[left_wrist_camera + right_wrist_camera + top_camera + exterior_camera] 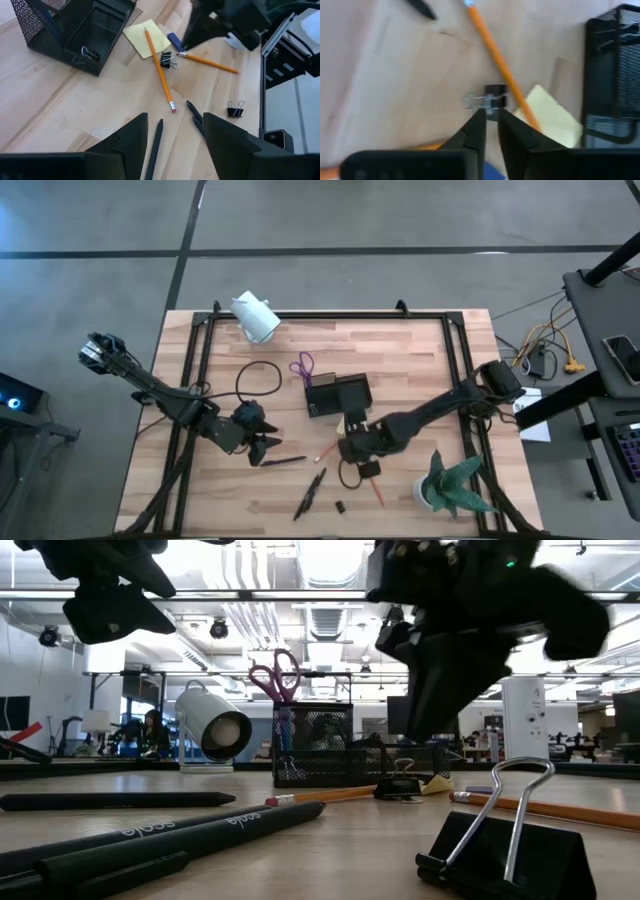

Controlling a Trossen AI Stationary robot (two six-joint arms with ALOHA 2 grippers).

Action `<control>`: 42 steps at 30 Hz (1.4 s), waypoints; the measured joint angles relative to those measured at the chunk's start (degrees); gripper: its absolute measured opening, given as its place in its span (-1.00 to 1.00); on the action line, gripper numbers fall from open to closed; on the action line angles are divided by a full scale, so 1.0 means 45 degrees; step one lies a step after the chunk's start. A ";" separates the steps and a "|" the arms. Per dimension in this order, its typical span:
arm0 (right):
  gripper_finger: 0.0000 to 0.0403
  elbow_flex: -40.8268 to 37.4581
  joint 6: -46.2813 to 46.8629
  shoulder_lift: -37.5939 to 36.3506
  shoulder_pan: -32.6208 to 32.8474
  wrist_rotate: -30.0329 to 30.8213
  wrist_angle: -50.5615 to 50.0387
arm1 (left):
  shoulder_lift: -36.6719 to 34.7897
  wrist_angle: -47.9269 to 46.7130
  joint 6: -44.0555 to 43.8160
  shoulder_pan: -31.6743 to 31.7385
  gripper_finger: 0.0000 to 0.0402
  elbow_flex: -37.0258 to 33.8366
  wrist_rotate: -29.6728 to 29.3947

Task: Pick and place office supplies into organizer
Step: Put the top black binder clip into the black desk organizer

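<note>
The black mesh organizer (pixel 338 395) stands mid-worktop, with the purple-handled scissors (pixel 302 367) upright in its tall compartment and a small binder clip (pixel 86 52) lying in a low one; the yellow sticky-note pad (pixel 147 38) lies just beside the organizer with an orange pencil (pixel 159 70) across it and a black binder clip (pixel 169 60) touching that pencil; the right gripper (pixel 490 120) hangs over that clip, its fingers nearly together, their tips at the clip's wire handle; the left gripper (pixel 172 131) hovers well away from the organizer above black pens (pixel 154 147), fingers partly open and empty; the wooden worktop (pixel 420 360) also carries a white cylindrical lamp (pixel 256 318) and a green plant (pixel 450 485); an office room shows behind the organizer in the low view.
</note>
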 joint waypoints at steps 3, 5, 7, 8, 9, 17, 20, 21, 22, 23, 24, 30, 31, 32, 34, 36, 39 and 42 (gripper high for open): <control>-0.63 -0.0001 0.0192 0.0000 0.0331 0.0324 0.0012 | 0.0000 -0.0010 0.0003 0.0000 -0.14 -0.0064 0.0000; -0.50 -0.0001 0.0265 0.0000 0.0444 0.0667 0.0026 | 0.0000 -0.0005 0.0003 0.0000 -0.14 -0.0083 0.0000; -0.38 -0.0019 0.0256 0.0000 0.0471 0.0757 0.0049 | 0.0000 -0.0001 0.0003 0.0000 -0.14 -0.0111 0.0000; -0.33 -0.0049 0.0256 0.0075 0.0467 0.0776 0.0105 | 0.0000 -0.0002 0.0003 0.0000 -0.14 -0.0129 0.0000; -0.28 -0.0050 0.0248 0.0135 0.0466 0.0810 0.0134 | 0.0000 -0.0002 0.0003 0.0000 -0.14 -0.0144 0.0000; -0.10 -0.0636 0.0076 0.0185 0.0413 0.0824 0.1304 | 0.0005 0.0010 -0.0002 0.0000 -0.14 -0.0175 0.0000; -0.09 -0.0989 0.0017 0.0185 0.0413 0.0820 0.1774 | 0.0005 0.0011 -0.0007 0.0000 -0.14 -0.0179 0.0000; -0.09 -0.1077 0.0018 0.0185 0.0413 0.0816 0.1804 | 0.0005 0.0005 -0.0007 0.0000 -0.14 -0.0180 0.0000; -0.09 -0.1135 0.0023 0.0185 0.0413 0.0816 0.1813 | 0.0005 0.0007 -0.0007 0.0000 -0.14 -0.0180 0.0000; -0.09 -0.1184 0.0018 0.0185 0.0408 0.0820 0.1918 | 0.0005 0.0010 -0.0006 0.0000 -0.14 -0.0182 0.0000; -0.09 -0.1248 -0.0043 0.0181 0.0404 0.0817 0.2141 | 0.0005 0.0010 -0.0004 0.0000 -0.14 -0.0195 0.0002; -0.12 -0.1502 -0.0312 0.0170 0.0413 0.0801 0.2941 | 0.0005 0.0010 -0.0019 -0.0010 -0.14 -0.0304 0.0000; -0.13 -0.1520 -0.0331 0.0165 0.0413 0.0801 0.2941 | 0.0005 0.0010 -0.0059 -0.0010 -0.14 -0.0344 0.0000; -0.14 -0.1538 -0.0356 0.0165 0.0413 0.0798 0.2936 | 0.0005 0.0011 -0.0099 -0.0010 -0.14 -0.0383 0.0003; -0.16 -0.1546 -0.0366 0.0165 0.0408 0.0794 0.2985 | 0.0005 0.0010 -0.0114 -0.0010 -0.14 -0.0417 0.0005; -0.19 -0.1542 -0.0366 0.0165 0.0397 0.0797 0.3128 | 0.0005 0.0019 -0.0114 -0.0008 -0.14 -0.0418 0.0000; -0.24 -0.1756 -0.0362 0.0165 0.0333 0.0782 0.3319 | 0.0005 0.0019 -0.0114 0.0004 -0.14 -0.0418 0.0001; -0.29 -0.1946 -0.0349 0.0165 0.0233 0.0780 0.3444 | 0.0005 0.0019 -0.0114 0.0000 -0.14 -0.0418 0.0005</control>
